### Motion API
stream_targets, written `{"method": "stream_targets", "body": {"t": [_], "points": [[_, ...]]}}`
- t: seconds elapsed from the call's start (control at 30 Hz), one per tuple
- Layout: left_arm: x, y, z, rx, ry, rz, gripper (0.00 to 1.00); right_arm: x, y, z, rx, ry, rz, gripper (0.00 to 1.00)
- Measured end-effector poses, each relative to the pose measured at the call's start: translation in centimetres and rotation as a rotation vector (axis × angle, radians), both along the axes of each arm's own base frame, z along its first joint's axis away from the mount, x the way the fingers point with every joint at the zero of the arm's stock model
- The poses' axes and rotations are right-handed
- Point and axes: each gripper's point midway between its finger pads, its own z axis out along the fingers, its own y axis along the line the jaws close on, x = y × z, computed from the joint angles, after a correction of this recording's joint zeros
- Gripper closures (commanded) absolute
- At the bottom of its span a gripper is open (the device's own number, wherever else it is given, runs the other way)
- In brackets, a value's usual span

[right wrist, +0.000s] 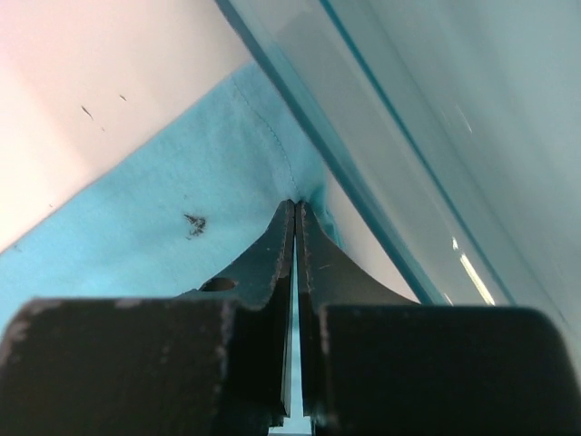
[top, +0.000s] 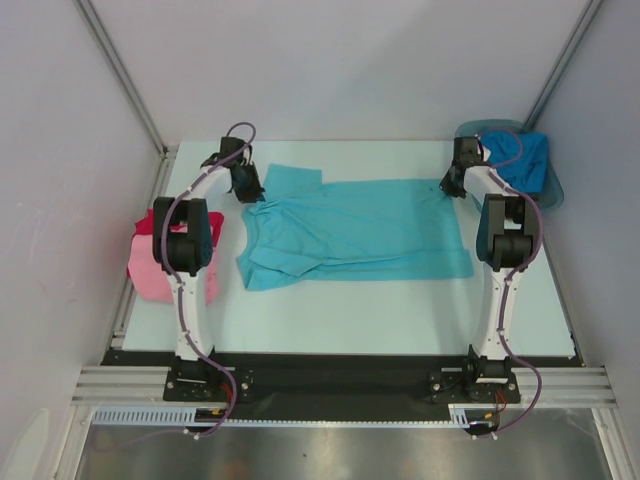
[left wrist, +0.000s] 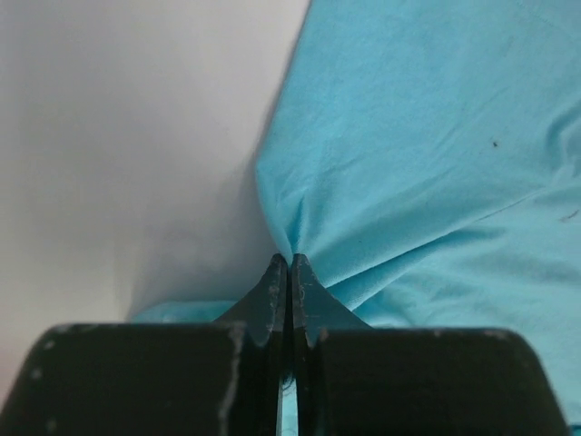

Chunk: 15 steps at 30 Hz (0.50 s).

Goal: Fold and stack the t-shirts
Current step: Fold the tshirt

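The turquoise t-shirt [top: 360, 235] is lying spread out in the middle of the worktop [top: 380, 310], with its collar pointing to nine o'clock. The left hand [left wrist: 289, 263] is clenching a small pinch of its far edge at about ten o'clock. The right hand [right wrist: 296, 207] is clenching the far hem corner at about two o'clock, just beside the wall of the tub [top: 553, 190].

I am judging that the far edge is about to be folded toward six o'clock. To do this well, both hands should be rising together at the same height and keeping the cloth lightly stretched between them, so that the edge is landing straight on the near edge. The right hand should be moving away from the tub first, because the cloth could catch on it.

The deeper blue t-shirt [top: 522, 158] is waiting in the tub, and the red t-shirt [top: 150, 222] and pink t-shirt [top: 150, 275] are lying at nine o'clock.

I am seeing no brand, label or writing anywhere.
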Motion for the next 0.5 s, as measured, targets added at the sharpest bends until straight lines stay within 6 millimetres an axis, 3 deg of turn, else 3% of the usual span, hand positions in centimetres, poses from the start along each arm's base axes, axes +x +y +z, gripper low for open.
{"method": "stream_targets", "body": {"t": [0.3, 0.5], "points": [[0.7, -0.2, 4.3, -0.024, -0.100, 0.021, 1.00, -2.5, 0.3, 0.5, 0.006, -0.035, 0.009, 1.00], [1.0, -0.2, 7.1, -0.040, -0.166, 0.032, 1.00, -3.5, 1.0, 3.6, 0.013, -0.159, 0.053, 1.00]]}}
